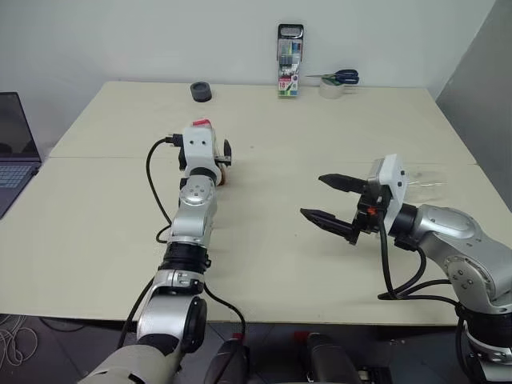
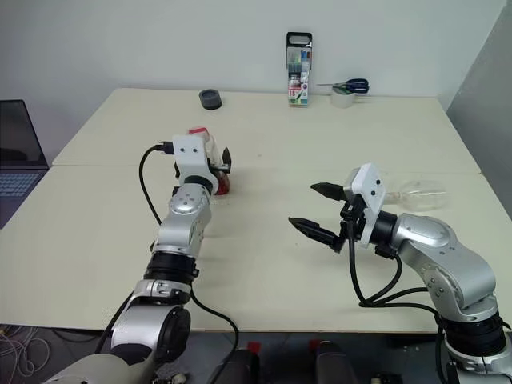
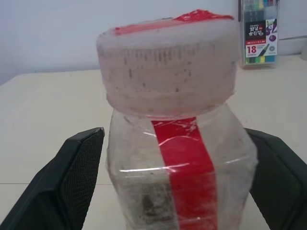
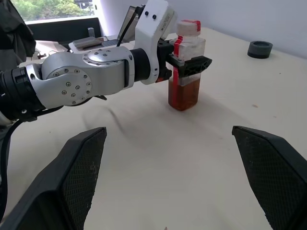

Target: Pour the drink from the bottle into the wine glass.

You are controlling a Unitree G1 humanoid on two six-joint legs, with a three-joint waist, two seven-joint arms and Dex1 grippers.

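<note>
Bottle [image 4: 186, 67], one; perhaps one wine glass [image 2: 422, 194].

Bright, even indoor light, soft faint shadows, slightly hazy close-up wrist pictures.

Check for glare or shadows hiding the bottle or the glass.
Left wrist view: thin light streaks on the small clear plastic bottle with red label strip, nothing hidden. Right wrist view: amber drink evenly lit. Right eye view: clear stemmed wine glass faint against the pale table, no glare.
</note>
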